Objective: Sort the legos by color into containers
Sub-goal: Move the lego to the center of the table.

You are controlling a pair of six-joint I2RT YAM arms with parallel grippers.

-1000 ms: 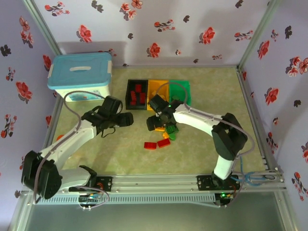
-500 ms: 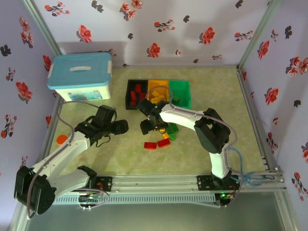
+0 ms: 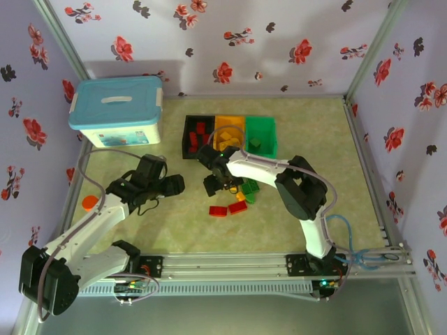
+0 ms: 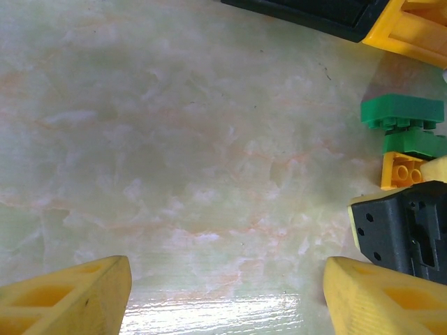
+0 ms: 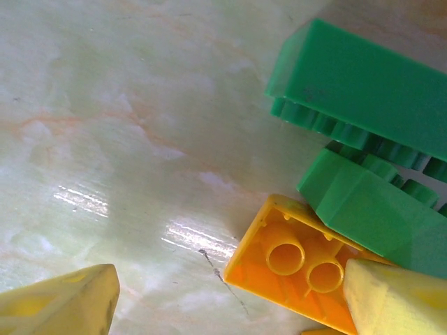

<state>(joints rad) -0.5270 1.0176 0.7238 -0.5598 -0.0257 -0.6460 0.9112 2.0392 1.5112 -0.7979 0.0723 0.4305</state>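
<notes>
The orange-yellow brick (image 5: 290,269) lies hollow side up near the middle of the worktop (image 5: 105,105), on the near side of the three bins (image 3: 229,118) and just beside two green bricks (image 5: 363,122). I judge it light, rigid and glossy, likely to skid, so I'd pinch its long flat walls. My right gripper (image 5: 230,307) is spread wide around it, and my left gripper (image 4: 223,300) hangs spread over bare worktop
</notes>
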